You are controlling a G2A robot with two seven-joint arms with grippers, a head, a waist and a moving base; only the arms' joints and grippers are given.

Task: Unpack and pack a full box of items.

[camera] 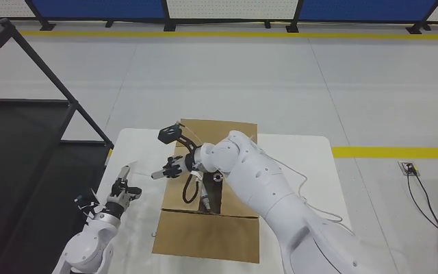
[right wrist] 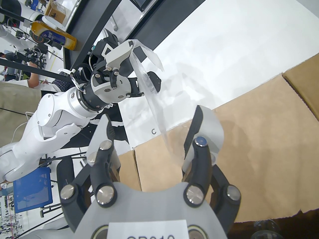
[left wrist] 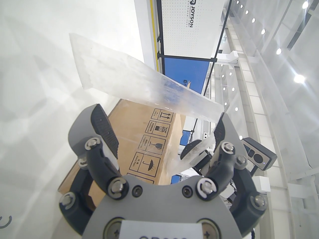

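An open cardboard box [camera: 205, 236] stands on the white table [camera: 301, 157], flaps spread, with a small white item [camera: 204, 201] in its dark inside. A clear plastic strip [left wrist: 119, 75] clings to one fingertip of my open left gripper [left wrist: 160, 115] and slants across it. That gripper [camera: 126, 183] hovers over the table just left of the box. My right gripper [right wrist: 152, 115] is open above the box's left flap [right wrist: 249, 138]. The strip [right wrist: 149, 95] runs from the left gripper [right wrist: 139, 75] to beside a right fingertip [right wrist: 197, 123].
A black metal frame [camera: 41, 137] stands against the table's left side. A thin white cable [camera: 311, 198] trails over the table right of the box. Bare table lies between the box and the left edge.
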